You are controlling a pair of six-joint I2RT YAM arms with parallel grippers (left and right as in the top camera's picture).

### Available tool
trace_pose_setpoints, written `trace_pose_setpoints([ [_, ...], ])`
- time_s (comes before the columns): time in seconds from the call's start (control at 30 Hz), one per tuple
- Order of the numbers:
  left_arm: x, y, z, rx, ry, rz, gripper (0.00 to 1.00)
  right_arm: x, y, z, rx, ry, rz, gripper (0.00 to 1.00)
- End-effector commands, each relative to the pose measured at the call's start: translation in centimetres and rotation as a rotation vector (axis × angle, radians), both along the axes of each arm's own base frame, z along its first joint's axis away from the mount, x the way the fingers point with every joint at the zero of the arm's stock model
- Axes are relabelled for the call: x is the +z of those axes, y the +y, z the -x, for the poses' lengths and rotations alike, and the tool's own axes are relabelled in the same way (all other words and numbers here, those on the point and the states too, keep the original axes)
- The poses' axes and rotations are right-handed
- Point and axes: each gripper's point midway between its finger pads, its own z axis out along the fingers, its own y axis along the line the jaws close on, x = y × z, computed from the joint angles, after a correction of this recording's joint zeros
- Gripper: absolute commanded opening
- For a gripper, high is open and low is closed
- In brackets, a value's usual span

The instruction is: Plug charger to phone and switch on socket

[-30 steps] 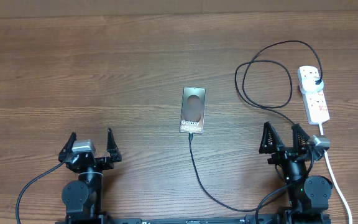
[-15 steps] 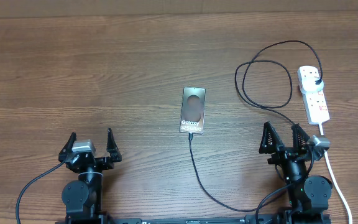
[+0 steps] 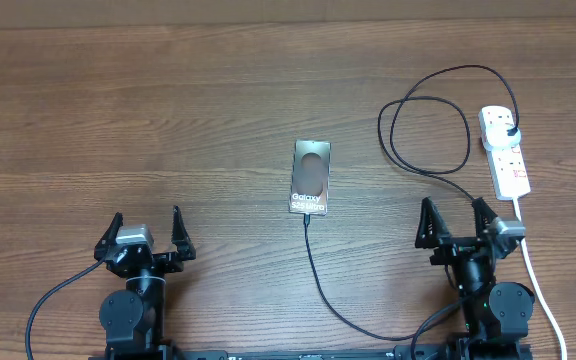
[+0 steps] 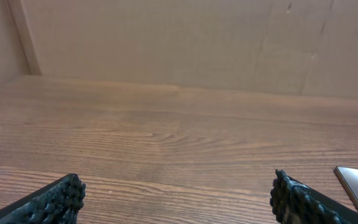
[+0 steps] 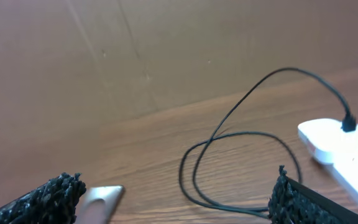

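The flat dark rectangular phone (image 3: 310, 178) lies centrally on the brown wooden table (image 3: 168, 120). Its long axis runs near-to-far, and the thin black charger cable (image 3: 323, 285) meets its lettered near edge. The left gripper (image 3: 147, 216) and the right gripper (image 3: 454, 204) both gape wide, empty.

table (image 3: 168, 100): brown wood | phone (image 3: 310, 177): flat, mid-table | charger (image 3: 380, 130): tip at phone's near end, loops right of phone, plugged into socket | socket (image 3: 506, 150): far right of phone | white cord (image 3: 543, 290): trails nearer from socket
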Motion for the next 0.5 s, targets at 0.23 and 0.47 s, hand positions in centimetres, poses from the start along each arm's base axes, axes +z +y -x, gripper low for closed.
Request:
trace_pose_setpoints([
  [0.23,-0.01,-0.06,0.01,-0.007,-0.003,-0.018,1.00,-0.33,-0.03,-0.02,-0.001,-0.020,0.225,1.00],
  [0.47,-0.01,-0.06,0.01,-0.007,-0.003,-0.018,1.00,-0.33,-0.11,-0.03,-0.005,-0.019,0.226,1.00],
])
